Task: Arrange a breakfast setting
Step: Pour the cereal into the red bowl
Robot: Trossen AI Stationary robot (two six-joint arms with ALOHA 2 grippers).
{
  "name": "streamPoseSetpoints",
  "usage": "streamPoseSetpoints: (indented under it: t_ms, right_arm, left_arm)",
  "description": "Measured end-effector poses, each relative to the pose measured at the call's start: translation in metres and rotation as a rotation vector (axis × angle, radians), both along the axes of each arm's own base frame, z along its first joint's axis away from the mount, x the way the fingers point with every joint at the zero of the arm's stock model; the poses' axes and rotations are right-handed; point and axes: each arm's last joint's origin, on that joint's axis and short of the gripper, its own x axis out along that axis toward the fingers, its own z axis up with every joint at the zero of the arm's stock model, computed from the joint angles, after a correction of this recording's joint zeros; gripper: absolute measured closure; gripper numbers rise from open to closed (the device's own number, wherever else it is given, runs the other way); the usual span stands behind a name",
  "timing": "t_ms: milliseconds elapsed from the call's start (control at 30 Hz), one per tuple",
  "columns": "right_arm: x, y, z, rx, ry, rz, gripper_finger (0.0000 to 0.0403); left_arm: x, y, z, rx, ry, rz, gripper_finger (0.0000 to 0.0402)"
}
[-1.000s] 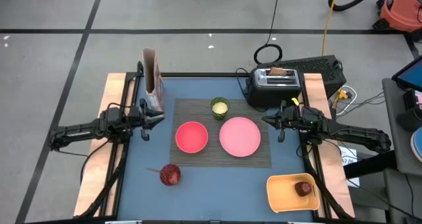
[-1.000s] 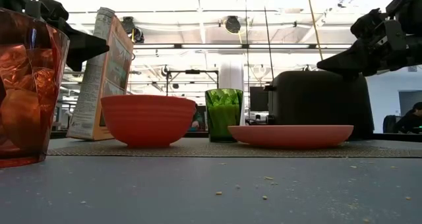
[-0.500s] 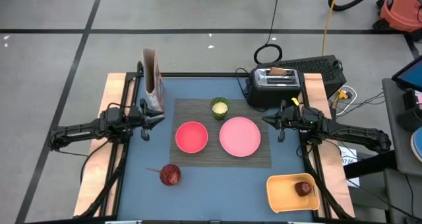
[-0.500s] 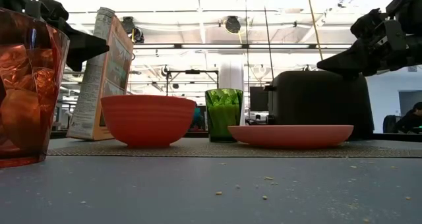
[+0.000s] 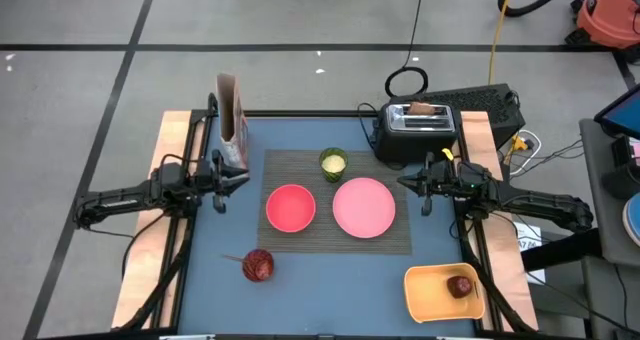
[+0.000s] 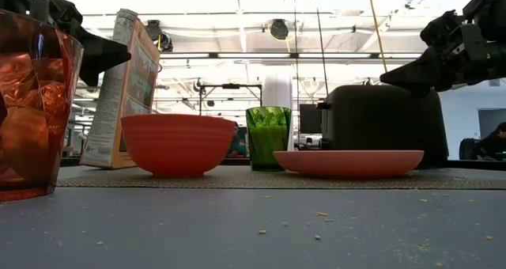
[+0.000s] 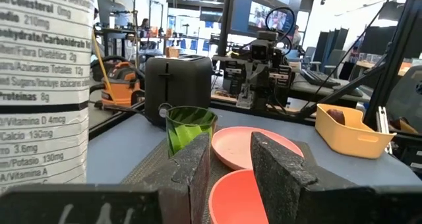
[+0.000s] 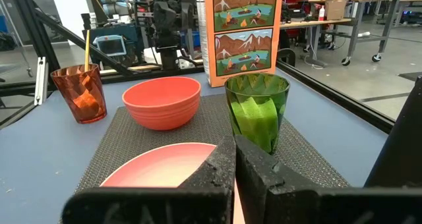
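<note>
High view: toast [image 5: 424,109] half sunk in toaster [image 5: 416,130]; spoon handle seen.

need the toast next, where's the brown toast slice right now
In the high view the brown toast slice sits in a slot of the black toaster at the table's far right, behind the larger pink plate.

Bright, even overhead light throughout, with soft shadows and ceiling glare in the low view.

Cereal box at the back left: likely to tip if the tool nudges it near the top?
Probably. The cereal box stands upright on a narrow base, tall and thin, so a high push likely topples it. Cardboard walls may flex under a squeeze. Contents unseen, so weight is uncertain.
</note>
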Motion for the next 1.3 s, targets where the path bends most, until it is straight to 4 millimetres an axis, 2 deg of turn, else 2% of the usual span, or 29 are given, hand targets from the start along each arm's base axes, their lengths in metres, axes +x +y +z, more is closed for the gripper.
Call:
streamPoseSetpoints:
  t_ms: [733, 867, 1067, 1300]
  right_arm:
    - [0.0, 0.0, 0.0, 0.0, 0.0, 0.0, 0.0402]
    - [0.0, 0.0, 0.0, 0.0, 0.0, 0.0, 0.0402]
    - [0.0, 0.0001, 0.0, 0.0, 0.0, 0.001, 0.0402]
    - [0.0, 0.0, 0.0, 0.0, 0.0, 0.0, 0.0402]
  left_arm:
    - [-0.0001, -0.0001, 0.0019, -0.057, -0.03, -0.009, 0.0283]
    - [0.0002, -0.0026, 0.0019, -0.13, -0.036, -0.099, 0.0283]
    - [-0.0001, -0.0094, 0.0018, -0.28, -0.017, -0.344, 0.0283]
    - [-0.0002, -0.0096, 0.0028, -0.307, -0.027, -0.355, 0.0283]
